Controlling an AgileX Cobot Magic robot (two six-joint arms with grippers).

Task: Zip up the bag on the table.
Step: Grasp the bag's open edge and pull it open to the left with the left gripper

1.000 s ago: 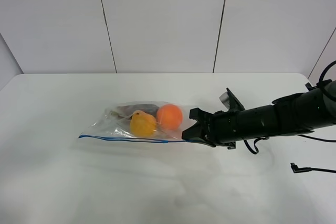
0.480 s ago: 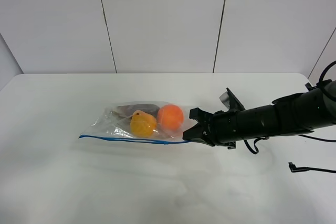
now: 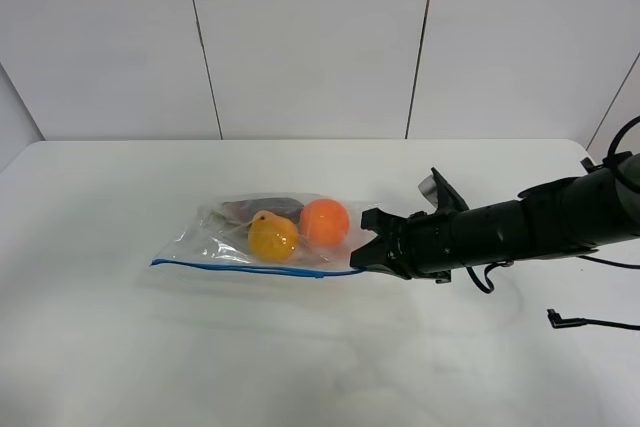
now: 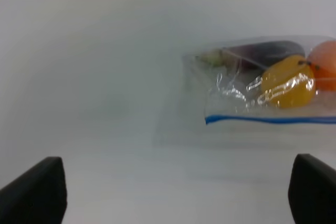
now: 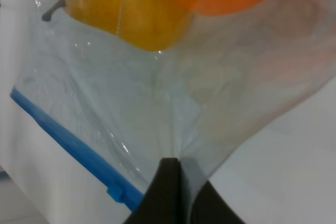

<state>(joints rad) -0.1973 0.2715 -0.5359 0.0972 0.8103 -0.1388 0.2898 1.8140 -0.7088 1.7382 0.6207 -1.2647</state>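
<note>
Fingers of the right claw point(image 5: 176, 167) are clenched together on a fold of the bag point(image 5: 157, 93), pinching its clear plastic at the end nearest that arm. The pinch sits just beside the end of the blue zip strip point(image 5: 68, 140), and a small blue tab point(image 5: 116, 192) on the strip lies close to the fingertips. The plastic puckers into creases where it is gripped.

From that pinch the bag stretches away from the claw, leftward in the high view, and lies flat on the white bench point(image 3: 120, 347) near its middle. The strip runs along the bag's long front edge. Inside, the orange fruit point(image 3: 324, 223) is closest to the right claw. The yellow fruit point(image 3: 272, 237) touches it on the far side, and a dark item point(image 3: 262, 207) lies behind them.

The left claw point(image 4: 172, 190) is released, its two fingers spread wide with only bare bench between them. It holds nothing; the bag's free end lies ahead of it, well apart. The high view does not show this claw.

A thin black cable point(image 3: 580, 322) lies on the bench under the right arm.
</note>
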